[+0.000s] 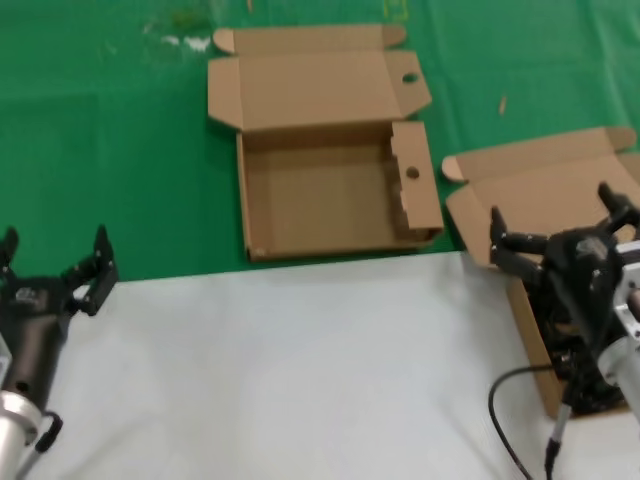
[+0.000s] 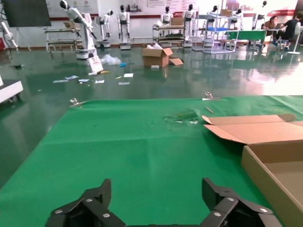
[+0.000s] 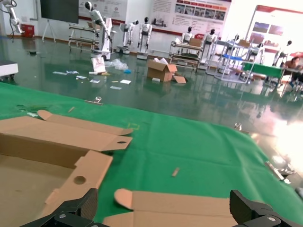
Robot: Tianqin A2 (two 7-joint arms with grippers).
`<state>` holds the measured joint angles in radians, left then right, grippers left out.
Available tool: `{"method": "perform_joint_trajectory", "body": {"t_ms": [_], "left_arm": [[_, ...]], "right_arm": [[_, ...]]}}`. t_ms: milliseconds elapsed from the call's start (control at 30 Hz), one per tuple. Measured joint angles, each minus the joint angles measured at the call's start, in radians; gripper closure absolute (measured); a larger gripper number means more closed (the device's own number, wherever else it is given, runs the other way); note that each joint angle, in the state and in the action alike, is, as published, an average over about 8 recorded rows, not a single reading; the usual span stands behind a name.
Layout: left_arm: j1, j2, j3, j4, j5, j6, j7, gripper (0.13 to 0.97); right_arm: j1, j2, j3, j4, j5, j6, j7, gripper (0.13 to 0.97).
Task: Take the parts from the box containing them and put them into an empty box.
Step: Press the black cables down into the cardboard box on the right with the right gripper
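The empty box lies open on the green mat, its side flaps punched with round holes; it also shows in the left wrist view and the right wrist view. The box containing the parts sits at the right edge, its plain lid folded back with a rounded ear tab. Black parts show inside it, mostly hidden by my right arm. My right gripper hovers open above that box, holding nothing. My left gripper rests open and empty at the near left, over the mat's edge.
A white sheet covers the near half of the table below the green mat. A black cable loops over the white sheet beside my right arm. Small scraps lie on the mat at the far left.
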<state>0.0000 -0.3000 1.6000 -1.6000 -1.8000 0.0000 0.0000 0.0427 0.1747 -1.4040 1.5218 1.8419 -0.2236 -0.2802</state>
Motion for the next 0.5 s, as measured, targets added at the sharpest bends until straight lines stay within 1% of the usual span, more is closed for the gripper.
{"method": "perform_joint_trajectory", "body": {"t_ms": [33, 67, 233, 333, 367, 500], "left_arm": [[0.000, 0.000, 0.000, 0.000, 0.000, 0.000, 0.000, 0.364], [0.000, 0.000, 0.000, 0.000, 0.000, 0.000, 0.000, 0.364], [0.000, 0.000, 0.000, 0.000, 0.000, 0.000, 0.000, 0.493], [0.000, 0.000, 0.000, 0.000, 0.000, 0.000, 0.000, 0.571], [0.000, 0.000, 0.000, 0.000, 0.000, 0.000, 0.000, 0.571], [0.000, 0.000, 0.000, 0.000, 0.000, 0.000, 0.000, 0.668]], "right_arm": [[0.000, 0.000, 0.008, -0.002, 0.003, -0.009, -0.011, 0.129], [-0.001, 0.005, 0.013, -0.002, 0.003, -0.015, -0.016, 0.129], [-0.028, 0.076, -0.007, 0.026, -0.019, -0.023, 0.012, 0.129], [-0.054, 0.150, -0.038, 0.060, -0.058, -0.021, 0.068, 0.129], [-0.064, 0.178, -0.049, 0.072, -0.076, -0.021, 0.092, 0.129], [-0.110, 0.309, -0.079, 0.131, -0.177, -0.048, 0.217, 0.129]]}}
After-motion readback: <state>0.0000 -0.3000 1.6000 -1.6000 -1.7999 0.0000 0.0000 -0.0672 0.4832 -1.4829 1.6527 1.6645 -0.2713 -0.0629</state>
